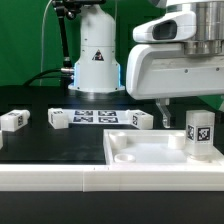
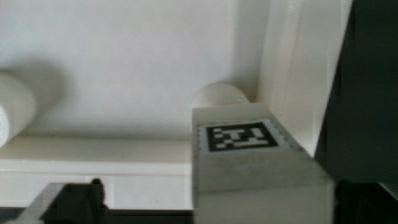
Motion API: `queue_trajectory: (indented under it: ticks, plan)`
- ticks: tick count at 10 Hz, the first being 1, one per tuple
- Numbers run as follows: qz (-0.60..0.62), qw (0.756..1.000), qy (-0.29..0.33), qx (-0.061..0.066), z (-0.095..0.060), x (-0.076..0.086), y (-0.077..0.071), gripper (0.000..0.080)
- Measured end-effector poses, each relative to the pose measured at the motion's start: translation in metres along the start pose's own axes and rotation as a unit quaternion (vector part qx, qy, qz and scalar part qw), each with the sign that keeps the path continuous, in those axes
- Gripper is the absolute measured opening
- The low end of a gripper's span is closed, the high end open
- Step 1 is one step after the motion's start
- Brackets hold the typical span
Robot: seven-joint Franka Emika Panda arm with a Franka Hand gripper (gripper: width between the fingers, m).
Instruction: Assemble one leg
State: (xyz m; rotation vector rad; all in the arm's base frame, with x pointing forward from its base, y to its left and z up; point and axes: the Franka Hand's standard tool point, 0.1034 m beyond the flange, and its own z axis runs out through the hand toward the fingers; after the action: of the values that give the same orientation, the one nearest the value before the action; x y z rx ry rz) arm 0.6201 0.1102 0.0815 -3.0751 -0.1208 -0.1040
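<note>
Standing upright at the right end of the white panel (image 1: 140, 152), the leg (image 1: 200, 134) is showing its square black-and-white tag (image 2: 240, 137); spread jaws are hovering near it, gripping nothing; spare legs (image 1: 58, 119) are flanking the marker board (image 1: 95, 116) on the table (image 1: 50, 146).

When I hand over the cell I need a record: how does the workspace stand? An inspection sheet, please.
Surface: black table, with the marker board flat on it.
Job's things: upright leg stands on the white panel, at its corner on the exterior view's right. I cannot tell whether it is seated. Four loose legs lie on the table.
Clutter: nothing seen.
Grippers: gripper open, holding nothing, over the panel beside the upright leg.
Cables: dark cable leads to the robot base.
Surroundings: green backdrop.
</note>
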Motion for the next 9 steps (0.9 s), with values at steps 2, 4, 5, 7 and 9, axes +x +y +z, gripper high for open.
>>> queue_trajectory:
  ticks: [2, 4, 5, 7, 9]
  plan:
    - [0.001, 1.0, 0.0, 0.0, 0.0, 0.0, 0.0, 0.0389]
    - [0.001, 1.0, 0.0, 0.0, 0.0, 0.0, -0.0001, 0.0291]
    - [0.015, 1.0, 0.0, 0.0, 0.0, 0.0, -0.0001, 0.0291]
    - [0.036, 0.999, 0.0, 0.002, 0.0, 0.0, -0.0007, 0.0291]
    - [0.155, 0.988, -0.002, 0.011, 0.0016, -0.0008, -0.0023, 0.0291]
